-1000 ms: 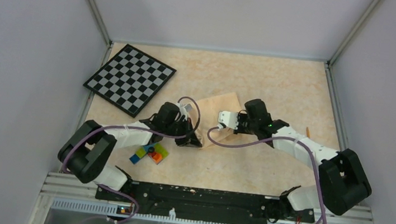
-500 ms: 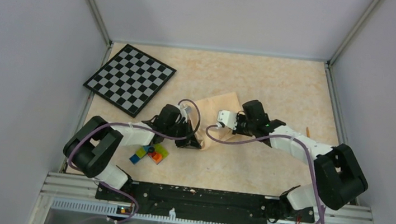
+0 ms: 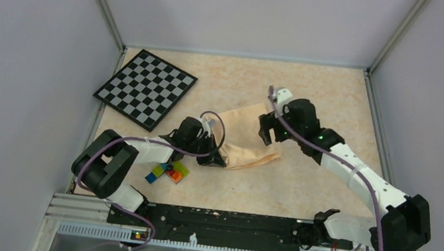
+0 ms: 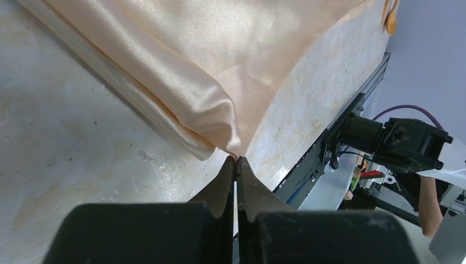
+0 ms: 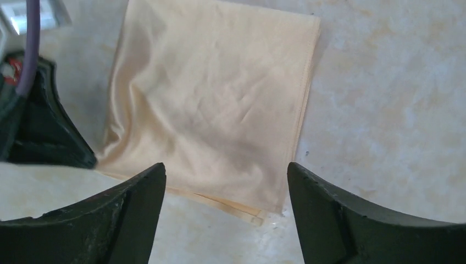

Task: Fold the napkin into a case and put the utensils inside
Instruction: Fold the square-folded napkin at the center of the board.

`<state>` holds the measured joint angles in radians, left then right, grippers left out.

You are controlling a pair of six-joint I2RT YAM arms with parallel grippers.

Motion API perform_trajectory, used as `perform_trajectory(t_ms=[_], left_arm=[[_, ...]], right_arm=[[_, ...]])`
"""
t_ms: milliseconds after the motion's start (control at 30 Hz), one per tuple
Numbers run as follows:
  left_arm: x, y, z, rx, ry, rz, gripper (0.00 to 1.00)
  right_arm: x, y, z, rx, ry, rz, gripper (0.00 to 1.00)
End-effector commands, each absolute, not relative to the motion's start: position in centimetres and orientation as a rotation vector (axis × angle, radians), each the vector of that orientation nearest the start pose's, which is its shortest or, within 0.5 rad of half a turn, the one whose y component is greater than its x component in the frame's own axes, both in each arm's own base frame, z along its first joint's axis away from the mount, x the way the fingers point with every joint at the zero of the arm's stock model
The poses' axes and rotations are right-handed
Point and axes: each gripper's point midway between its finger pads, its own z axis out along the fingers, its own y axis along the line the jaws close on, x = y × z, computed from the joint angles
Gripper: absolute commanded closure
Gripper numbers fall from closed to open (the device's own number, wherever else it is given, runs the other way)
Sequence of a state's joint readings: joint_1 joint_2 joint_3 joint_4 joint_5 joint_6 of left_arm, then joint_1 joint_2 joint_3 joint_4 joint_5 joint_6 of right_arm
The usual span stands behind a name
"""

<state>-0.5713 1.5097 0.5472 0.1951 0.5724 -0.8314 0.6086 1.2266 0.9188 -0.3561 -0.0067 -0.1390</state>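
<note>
One napkin (image 3: 246,142) is showing; one checkerboard (image 3: 145,88); one cluster of toy bricks (image 3: 167,171), pieces too small for counting; two orange utensil (image 4: 390,16) ends are peeking in.

- Top external: high above the near edge, overlooking the whole tabletop (image 3: 324,93).
- Left wrist: low and close, skimming one corner of the napkin (image 4: 231,44).
- Right wrist: looking down — same napkin.

Only the orange ends of two utensils show, cut off by the left wrist view's top edge. The napkin (image 4: 220,49) runs off there too, its corner buried in the left gripper (image 4: 236,164).
</note>
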Motion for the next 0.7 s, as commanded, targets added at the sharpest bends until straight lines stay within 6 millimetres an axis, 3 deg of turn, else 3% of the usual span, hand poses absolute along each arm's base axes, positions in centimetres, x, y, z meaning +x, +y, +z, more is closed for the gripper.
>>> perform_trajectory(t_ms=[0, 67, 167, 300, 400, 567, 667], left_arm=[[20.5, -27.9, 5.1, 0.041, 2.563, -1.321, 1.0], [20.4, -27.9, 5.2, 0.042, 2.564, -1.323, 1.0], [20.4, -27.8, 5.1, 0.04, 2.565, -1.316, 1.0], [20.3, -27.7, 5.0, 0.038, 2.566, -1.316, 1.0], [20.2, -27.8, 5.0, 0.036, 2.564, -1.325, 1.0], [20.0, -27.7, 5.4, 0.041, 2.552, -1.33, 1.0], [19.7, -27.3, 5.3, 0.039, 2.553, -1.315, 1.0]], right_arm=[[27.7, 19.1, 15.8, 0.065, 2.396, 0.735, 0.2], [27.0, 18.0, 13.5, 0.344, 2.431, 0.894, 0.19], [26.4, 16.4, 10.7, 0.627, 2.373, 1.02, 0.31], [26.8, 15.8, 10.5, 0.731, 2.238, 1.091, 0.27], [26.5, 15.4, 9.0, 0.85, 2.22, 1.103, 0.24], [26.8, 15.5, 8.1, 1.037, 2.095, 1.221, 0.28], [27.3, 14.7, 8.1, 1.056, 2.078, 1.156, 0.32]])
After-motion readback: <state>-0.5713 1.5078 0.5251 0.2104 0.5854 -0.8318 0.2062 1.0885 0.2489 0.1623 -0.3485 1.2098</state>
